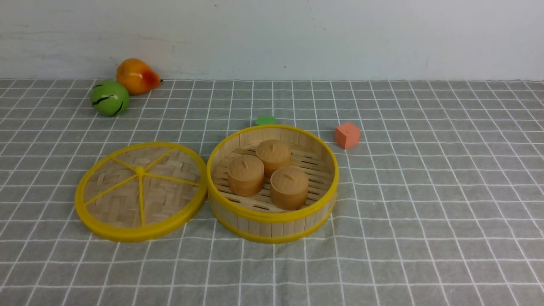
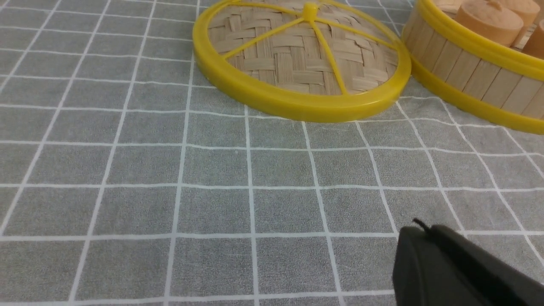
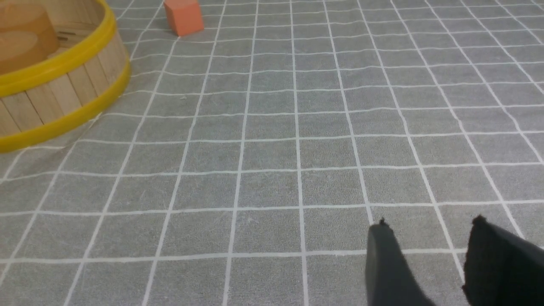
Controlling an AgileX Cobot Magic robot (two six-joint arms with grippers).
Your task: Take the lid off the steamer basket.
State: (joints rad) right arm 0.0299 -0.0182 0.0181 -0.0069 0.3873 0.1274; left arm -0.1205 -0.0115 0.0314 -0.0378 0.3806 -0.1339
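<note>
Grey cloth-covered table w/ white grid (image 1: pixel 425 204) fills most of the front view, white wall across the top.

Round shallow steamer basket w/ vertical bamboo-slat walls and yellow rings (image 1: pixel 272 223) sits centre frame, open on top, so its three tan bun-shaped cylinders (image 1: pixel 269 172) on the slatted floor are exposed.

Flat round woven-bamboo lid w/ thick yellow rim and thin yellow spokes (image 1: pixel 140 191) lies flat on the cloth at centre left, rim just beside the basket wall, maybe touching; can't tell. Spokes and knob face up. Judgement: lid is off and parked right next to the tub, so task looks done.

Green ball w/ black marks (image 1: pixel 109 97) and orange-yellow pear (image 1: pixel 137 75) sit touching at upper left by the wall, well clear. Orange cube (image 1: pixel 347 135) is right of the basket; small green block (image 1: pixel 265 120) peeks just behind the basket.

Left tool (image 2: pixel 425 231), lower right of left wrist view: fingers pressed together, holding nothing, apart from the lid. Right tool (image 3: pixel 429 223), lower right of right wrist view: fingers spread, empty, above bare cloth. Neither arm shows in front view, prob pulled back out of the way.
</note>
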